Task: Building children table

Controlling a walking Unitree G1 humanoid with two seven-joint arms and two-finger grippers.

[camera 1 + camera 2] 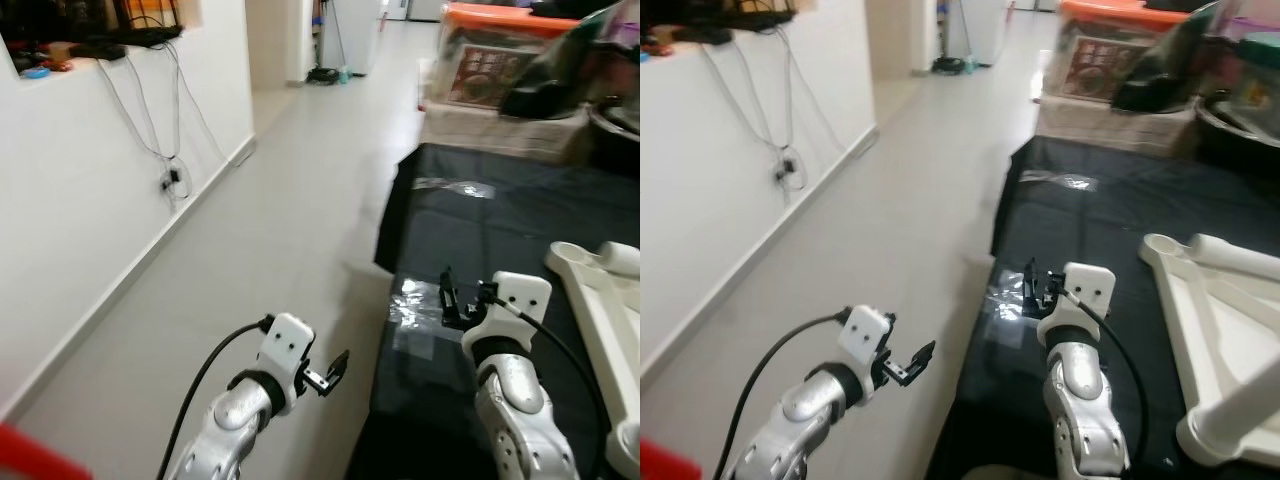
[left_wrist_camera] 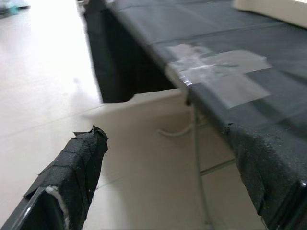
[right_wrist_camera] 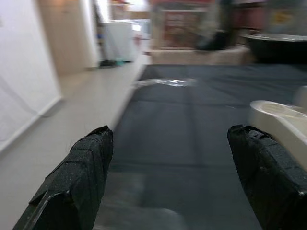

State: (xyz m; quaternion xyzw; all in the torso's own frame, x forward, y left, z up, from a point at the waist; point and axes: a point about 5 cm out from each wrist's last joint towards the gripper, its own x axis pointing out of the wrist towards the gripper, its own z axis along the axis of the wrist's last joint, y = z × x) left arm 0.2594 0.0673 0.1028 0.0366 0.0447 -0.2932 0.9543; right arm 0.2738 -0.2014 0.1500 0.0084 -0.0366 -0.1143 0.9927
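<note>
White plastic table frame [image 1: 1215, 330] at 3 o'clock on black-covered table [image 1: 480, 230] — ungrasped; both tools, left [image 1: 335, 368] and right [image 1: 452, 298], released — approach step, reach rightward next.

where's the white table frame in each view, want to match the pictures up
Left eye: white table frame at the right edge, on the black cover.
Right eye: lower right, right of the right gripper.
Left wrist: pale piece, top right corner.
Right wrist: right edge.
Shared landmark: the black cover.

White table frame [image 1: 1225, 330], seemingly upturned, flat on black-covered surface [image 1: 1110, 210].
</note>
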